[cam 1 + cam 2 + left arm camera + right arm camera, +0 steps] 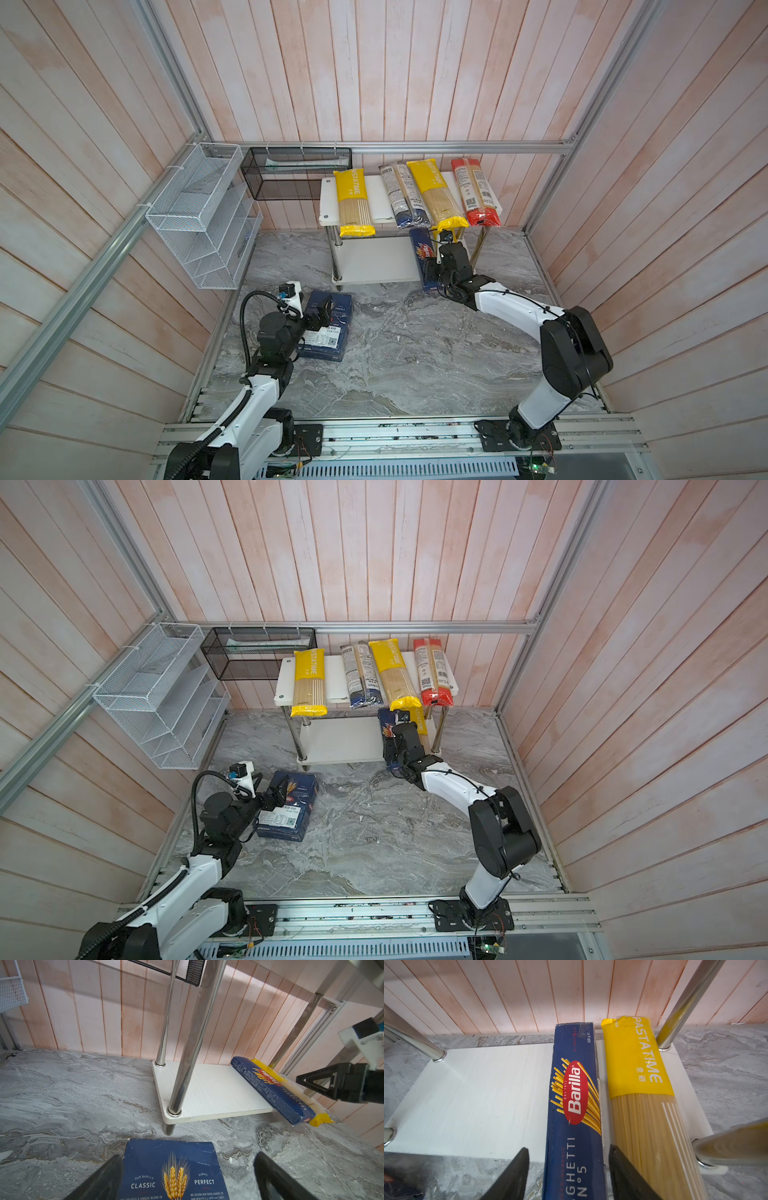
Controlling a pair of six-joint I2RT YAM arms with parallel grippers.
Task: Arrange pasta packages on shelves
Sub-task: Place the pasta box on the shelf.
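The shelves (376, 199) stand at the back of the table. Across the upper board lie two yellow PASTATIME bags (352, 203) (436, 193), a dark-ended clear bag (405, 195) and a red-ended bag (476, 191). On the lower board (477, 1095) a blue Barilla pack (575, 1105) lies beside another yellow bag (641, 1084), both overhanging the front edge. My right gripper (569, 1149) straddles the Barilla pack's near end, open, with a gap on each side. The wide blue Barilla box (172, 1174) lies flat on the table. My left gripper (187, 1157) hovers open over it.
A white wire-mesh organizer (203, 216) and a black mesh basket (297, 172) hang on the wall at the back left. Chrome posts (187, 1043) stand at the shelf corners. Grey marble tabletop (415, 353) stretches between the two arms.
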